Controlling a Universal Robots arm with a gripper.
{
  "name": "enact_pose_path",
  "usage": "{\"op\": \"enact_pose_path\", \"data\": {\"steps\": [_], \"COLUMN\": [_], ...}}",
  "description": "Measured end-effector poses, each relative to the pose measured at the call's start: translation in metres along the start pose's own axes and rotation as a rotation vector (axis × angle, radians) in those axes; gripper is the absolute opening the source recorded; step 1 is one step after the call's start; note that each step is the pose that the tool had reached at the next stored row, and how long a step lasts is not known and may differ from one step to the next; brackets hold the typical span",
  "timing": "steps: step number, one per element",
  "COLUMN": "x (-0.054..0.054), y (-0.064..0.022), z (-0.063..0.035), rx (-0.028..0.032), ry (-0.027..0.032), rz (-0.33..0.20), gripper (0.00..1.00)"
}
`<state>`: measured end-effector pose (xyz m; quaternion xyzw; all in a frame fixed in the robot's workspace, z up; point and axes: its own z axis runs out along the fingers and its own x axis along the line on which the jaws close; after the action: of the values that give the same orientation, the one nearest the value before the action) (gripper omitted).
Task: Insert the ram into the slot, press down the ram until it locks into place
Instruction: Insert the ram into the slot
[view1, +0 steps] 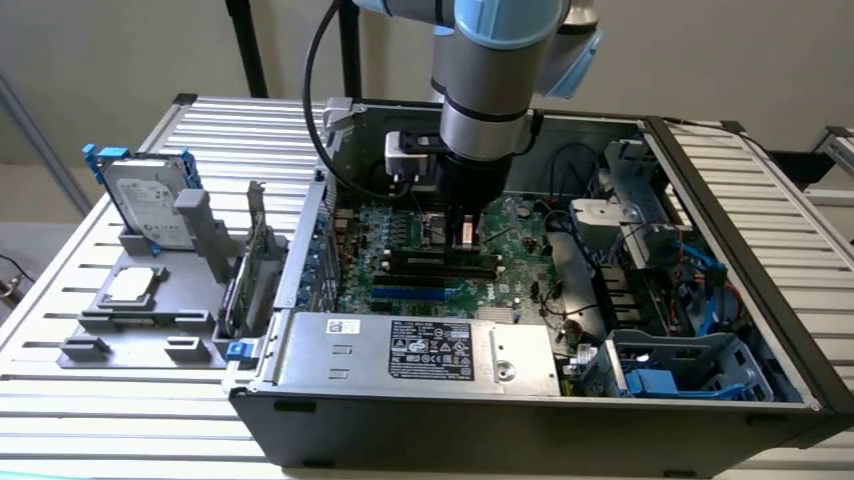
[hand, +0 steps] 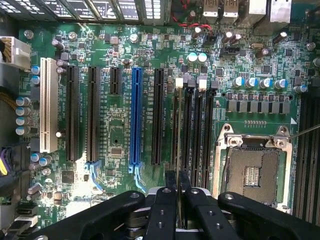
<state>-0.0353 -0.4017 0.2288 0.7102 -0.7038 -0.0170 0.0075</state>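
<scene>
Alignment decides this moment. The gripper (hand: 177, 182) is pressed together on the ram (hand: 178, 145), pinching the thin green stick by its top edge. The wrist view therefore sees the stick edge-on, as a fine pale line running away from the fingers (hand: 169, 200).

Straight beneath that line lies the slot (hand: 175, 122). Of the group of parallel black sockets beside the empty processor socket (hand: 252, 175), it is the one nearest the blue slot (hand: 136, 117). The ram's long axis runs parallel with the slot, and its far end reaches the pale clip (hand: 179, 83).

In the exterior view the arm stands upright over the motherboard (view1: 387, 230) inside the open computer case (view1: 534, 420). The black sockets there run roughly from 9 o'clock to 3 o'clock, and the power supply (view1: 414, 345) lies at 6 o'clock from the gripper.

I cannot tell whether the ram's lower edge already sits in the slot or hangs just above it. The work looks to be at the insertion step.
</scene>
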Motion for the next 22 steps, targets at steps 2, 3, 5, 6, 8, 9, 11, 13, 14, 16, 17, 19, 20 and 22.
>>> {"op": "enact_pose_path", "data": {"steps": [2, 3, 5, 6, 8, 9, 11, 13, 14, 16, 17, 19, 20, 22], "x": [-0.0001, -0.0001, -0.0002, -0.0003, -0.0003, -0.0004, -0.0004, -0.0005, -0.0005, -0.0007, -0.0008, -0.001, -0.001, -0.0011], "y": [0.0, 0.0, 0.0, -0.0001, -0.0001, -0.0001, -0.0001, -0.0002, -0.0002, -0.0003, -0.0003, -0.0005, -0.0008, -0.0012], "z": [0.0004, 0.0005, 0.001, 0.0012, 0.0016, 0.0018, 0.0023, 0.0027, 0.0029, 0.003, 0.0031, 0.0031, 0.0031, 0.0031], "rx": [0.0, 0.0, 0.0, 0.0, 0.0, -0.0001, -0.0001, 0.0, 0.0, 0.0, 0.0, -0.0001, -0.0002, -0.0004], "ry": [0.0, 0.0, 0.0, 0.0, 0.0, 0.0001, 0.0, 0.0001, 0.0001, 0.0, -0.0001, -0.0001, -0.0001, -0.0002], "rz": [0.0, 0.0, 0.0, 0.0, 0.0, 0.0, 0.0, 0.0, 0.0, 0.0, 0.0, 0.001, 0.001, 0.002], "gripper": [0.13, 0.13, 0.13, 0.13, 0.13, 0.13, 0.13, 0.13, 0.13, 0.13, 0.13, 0.13, 0.13, 0.13]}}
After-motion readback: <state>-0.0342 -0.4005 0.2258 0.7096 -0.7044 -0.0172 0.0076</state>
